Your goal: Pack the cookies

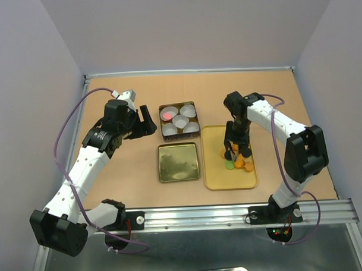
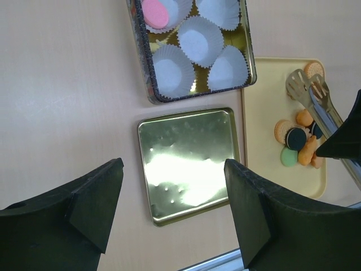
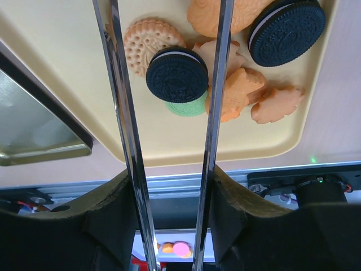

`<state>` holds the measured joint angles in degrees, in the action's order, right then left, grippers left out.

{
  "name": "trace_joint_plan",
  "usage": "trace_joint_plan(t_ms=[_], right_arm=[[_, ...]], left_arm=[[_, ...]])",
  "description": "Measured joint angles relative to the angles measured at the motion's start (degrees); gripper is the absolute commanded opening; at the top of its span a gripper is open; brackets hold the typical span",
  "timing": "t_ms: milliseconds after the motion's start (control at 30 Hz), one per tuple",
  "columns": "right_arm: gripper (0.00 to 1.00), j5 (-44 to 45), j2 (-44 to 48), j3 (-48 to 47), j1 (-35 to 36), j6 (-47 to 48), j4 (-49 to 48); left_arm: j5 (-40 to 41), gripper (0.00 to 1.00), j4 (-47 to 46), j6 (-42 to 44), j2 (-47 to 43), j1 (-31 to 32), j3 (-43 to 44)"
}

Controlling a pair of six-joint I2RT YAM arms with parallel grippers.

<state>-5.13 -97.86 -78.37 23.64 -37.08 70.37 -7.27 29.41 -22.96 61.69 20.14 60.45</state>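
The cookies (image 1: 238,163) lie in a small heap on the yellow tray (image 1: 221,177): orange, tan, black and green ones. My right gripper (image 1: 238,144) is part open around metal tongs (image 3: 121,113) and holds them over the heap. In the right wrist view the tong arms stand apart on either side of a black cookie (image 3: 176,73), above a green one (image 3: 189,107). The square tin (image 1: 193,110) holds several white paper liners; one has a pink cookie (image 1: 167,116) in it. My left gripper (image 1: 146,120) is open and empty, left of the tin.
The tin's gold lid (image 1: 178,162) lies flat on the table between the tin and the near edge, left of the tray. A metal rail (image 1: 231,214) runs along the table's near edge.
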Motion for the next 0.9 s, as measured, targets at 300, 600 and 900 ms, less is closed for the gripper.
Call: trace_joint_plan(t_ms=[300,600,900], right_arm=[[0.52,-0.50,0.42,0.20,0.00,1.11,1.22],[0.52,-1.18,2.82,1.60,0.00,1.33,1.57],[0.52,-1.07,1.77,1.51,0.00,1.51,1.36]], left_arm=[[0.48,0.83,-0.02,-0.13,-0.11,0.00,-0.13],[0.46,0.83,-0.07,-0.46,-0.72,0.00,-0.90],[0.46,0.83,0.00,-0.42,-0.85,0.00,-0.90]])
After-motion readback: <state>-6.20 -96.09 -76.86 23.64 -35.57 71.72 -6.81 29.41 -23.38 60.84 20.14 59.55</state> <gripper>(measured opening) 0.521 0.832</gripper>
